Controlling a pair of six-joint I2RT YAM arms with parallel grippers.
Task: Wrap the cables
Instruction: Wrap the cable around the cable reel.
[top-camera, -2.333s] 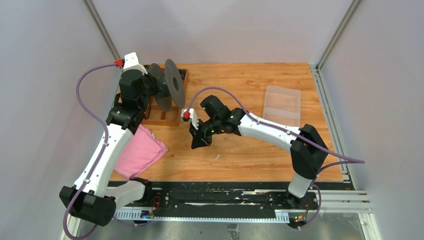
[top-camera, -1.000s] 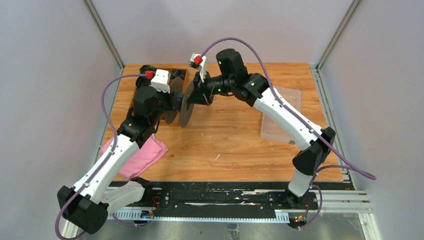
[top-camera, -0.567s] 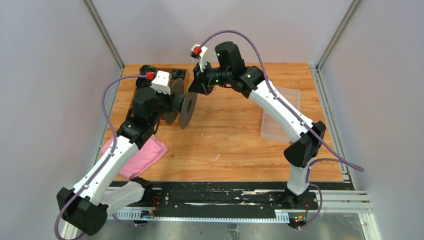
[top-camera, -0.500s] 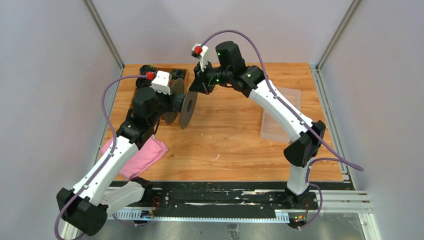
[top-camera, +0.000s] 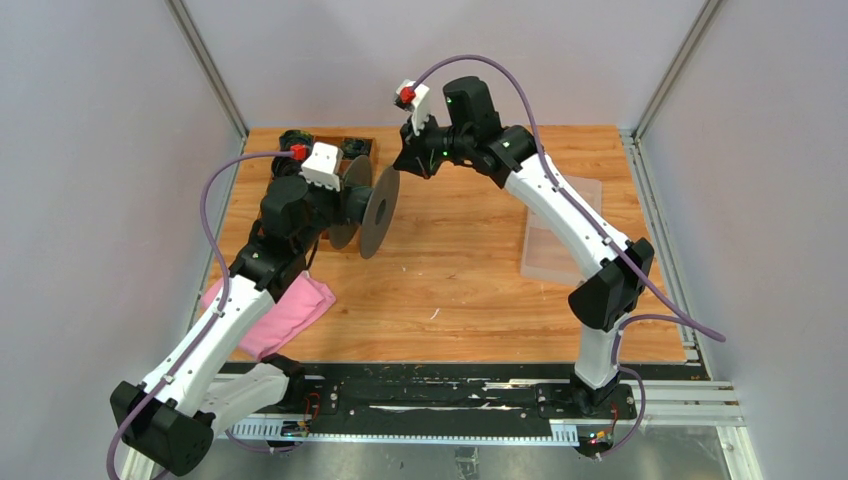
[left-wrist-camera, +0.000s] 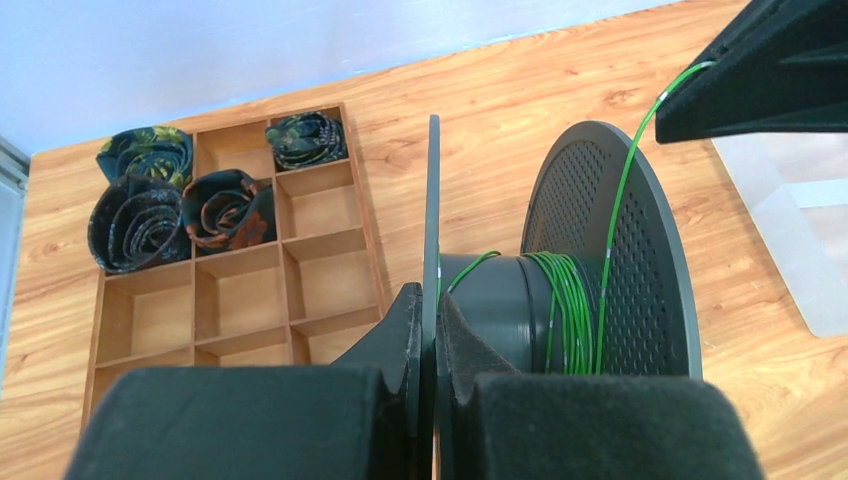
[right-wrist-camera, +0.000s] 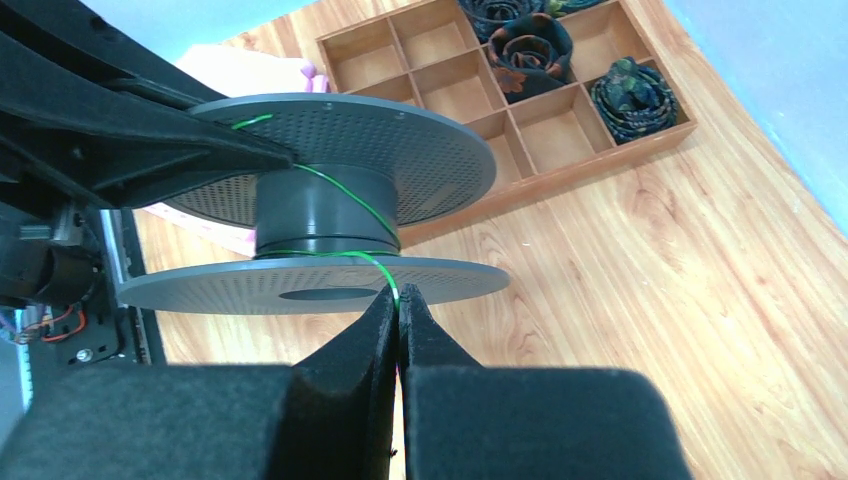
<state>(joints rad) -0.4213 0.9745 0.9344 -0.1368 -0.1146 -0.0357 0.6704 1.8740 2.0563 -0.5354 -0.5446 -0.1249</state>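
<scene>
A dark grey spool (top-camera: 378, 212) hangs above the table, left of centre, and my left gripper (top-camera: 352, 205) is shut on one of its flanges. In the left wrist view the flange edge sits pinched in the left gripper (left-wrist-camera: 431, 300). Several turns of the cables, a thin green wire (left-wrist-camera: 562, 300), lie on the hub. One strand rises over the far flange to my right gripper (left-wrist-camera: 700, 80). The right gripper (top-camera: 408, 165) is just beyond the spool. In its own view the right gripper (right-wrist-camera: 398, 297) is shut on the green wire (right-wrist-camera: 345, 254), which leads to the spool (right-wrist-camera: 330, 150).
A wooden compartment tray (left-wrist-camera: 240, 290) with rolled ties (left-wrist-camera: 140, 210) lies at the back left, behind the left arm. A pink cloth (top-camera: 275, 315) is near the left arm's forearm. A clear plastic box (top-camera: 560, 235) sits on the right, under the right arm.
The right gripper has swung from mid-table up past the spool to its far side, still pinching the wire. The left arm carried the spool off the tray toward the middle, then held still.
</scene>
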